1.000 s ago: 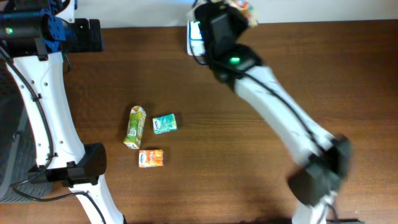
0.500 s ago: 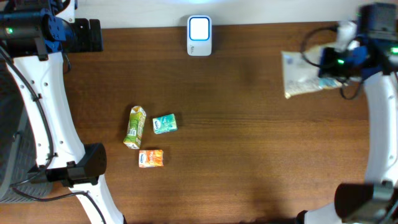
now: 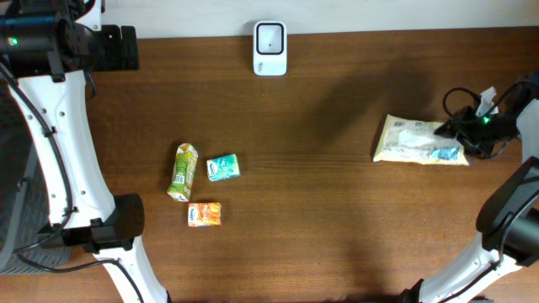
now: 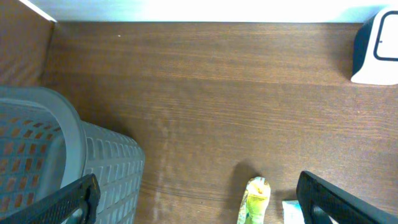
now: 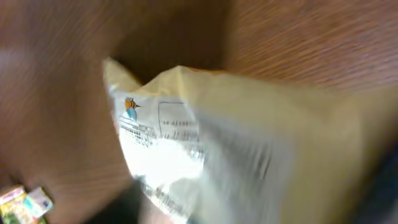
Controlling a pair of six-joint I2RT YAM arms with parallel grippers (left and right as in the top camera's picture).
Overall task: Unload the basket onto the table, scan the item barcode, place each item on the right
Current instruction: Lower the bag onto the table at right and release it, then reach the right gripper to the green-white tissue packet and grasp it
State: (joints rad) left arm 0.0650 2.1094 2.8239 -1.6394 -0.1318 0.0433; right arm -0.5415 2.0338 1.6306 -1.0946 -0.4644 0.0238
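Pouch (image 3: 417, 143) is just being let go above the tabletop (image 3: 337, 236) toward its right side, pale yellow with a white and blue printed panel, its long side running left to right. The right claw (image 3: 463, 130) sits at the pouch's right end. From above I cannot tell whether it still touches the pouch, but its jaws are opening. The right wrist view is blurred and filled by the pouch (image 5: 249, 137), with printed text and a small box outline on its face, and blurred dark fingers show at the lower left and right edge.

The scanner (image 3: 269, 48), white with a dark window, stands at the far edge in the middle, well apart from the pouch.

The left claw (image 4: 198, 183) hangs wide and empty over the far left corner, beside a grey basket (image 4: 62, 162).

Left of centre are a green carton (image 3: 183, 172), a teal carton (image 3: 223, 167) just beside it, and an orange carton (image 3: 204, 214) nearer the front.
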